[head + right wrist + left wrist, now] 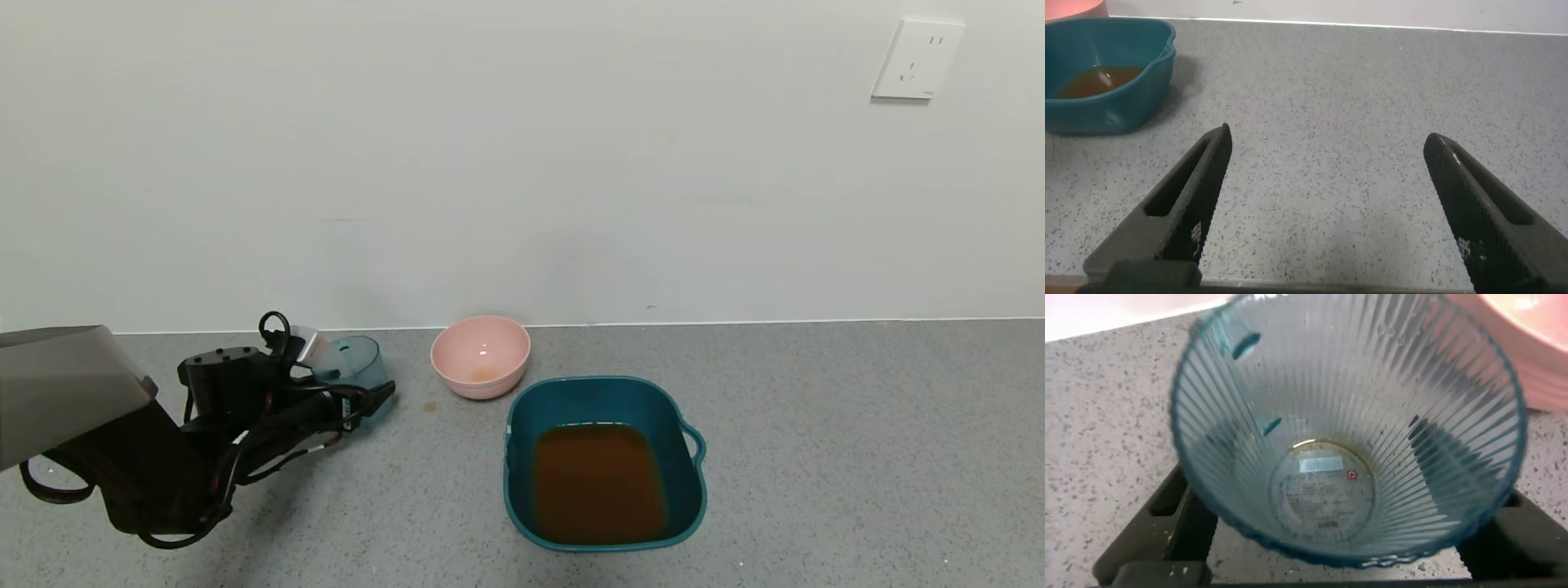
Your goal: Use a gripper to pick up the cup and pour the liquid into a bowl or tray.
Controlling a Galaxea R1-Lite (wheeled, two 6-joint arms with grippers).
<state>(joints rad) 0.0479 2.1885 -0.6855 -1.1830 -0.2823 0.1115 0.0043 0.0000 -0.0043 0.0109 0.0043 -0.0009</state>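
Holding the cup (353, 362) between its fingers (1167, 531), the left gripper (359, 392) sits near the back edge of the worktop (857, 457), on its left part. That cup looks empty. Reddish-brown liquid (596, 482) fills the teal basin (522, 408) at the middle. Away from it, the right gripper (1327, 208) is spread wide.

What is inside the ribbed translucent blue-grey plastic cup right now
The ribbed translucent blue-grey plastic cup, between the left gripper fingers, looks empty: the left wrist view shows only a round label through its base. The reddish-brown liquid sits in the dark teal plastic basin.
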